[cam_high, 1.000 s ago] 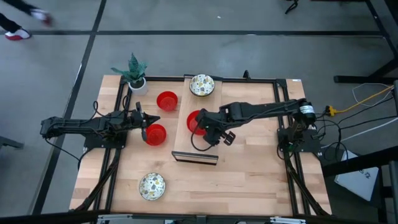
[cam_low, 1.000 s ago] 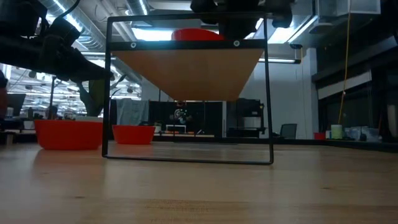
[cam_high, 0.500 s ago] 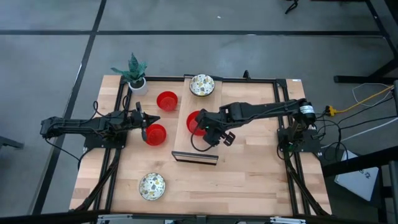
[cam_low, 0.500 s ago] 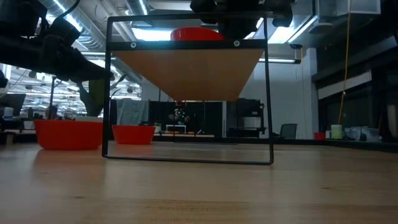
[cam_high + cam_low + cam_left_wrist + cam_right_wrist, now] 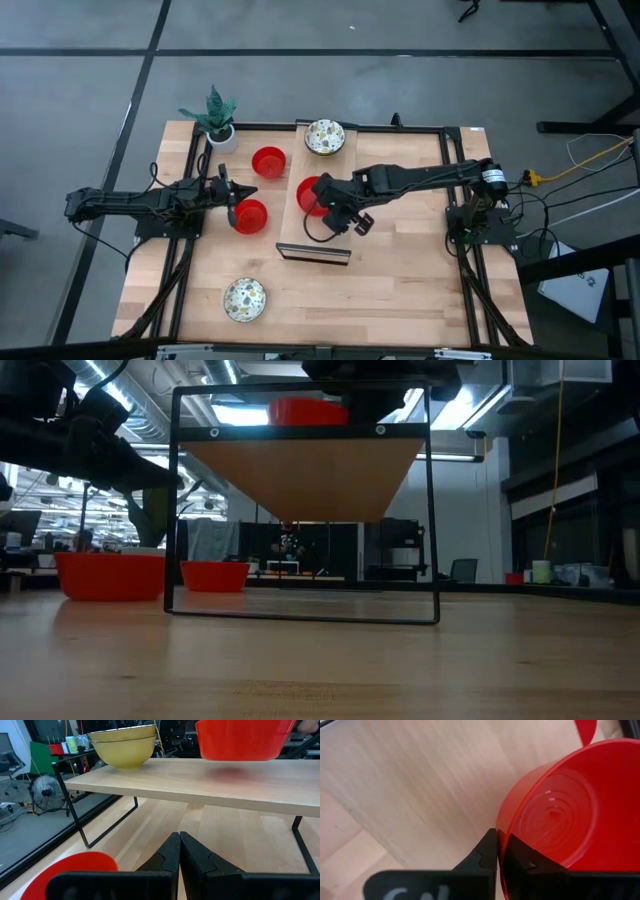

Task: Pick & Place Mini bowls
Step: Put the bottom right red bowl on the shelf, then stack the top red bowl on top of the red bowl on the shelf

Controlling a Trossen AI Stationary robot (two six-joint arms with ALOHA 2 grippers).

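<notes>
Near the centre of the high view, the right gripper [image 5: 322, 198] is clamped on the rim of a red bowl [image 5: 313, 195] over the raised wooden shelf [image 5: 330, 228]. The right wrist view shows why the hold works: one dark finger [image 5: 485, 851] sits outside the thin wall and the other inside, so the wall is pinched edge-on. In the low view that bowl [image 5: 308, 410] shows above the shelf's front bar; whether its foot touches the board cannot be told, so it reads as either just set down or about to be.

The bowl is round and has no long axis; its mouth faces up, roughly level.

The left gripper [image 5: 230, 204] waits at centre left of the high view with its fingers together and empty, its tips just beside a second red bowl [image 5: 250, 215] on the table. A third red bowl [image 5: 268, 161] lies just above it in the frame. A stack of two nested bowls, the top one speckled inside [image 5: 325, 137], stands at the shelf's far end, at the upper centre, and another speckled bowl [image 5: 244, 298] sits at lower left, well apart from everything. A potted plant [image 5: 217, 120] stands at the table's upper left corner.
</notes>
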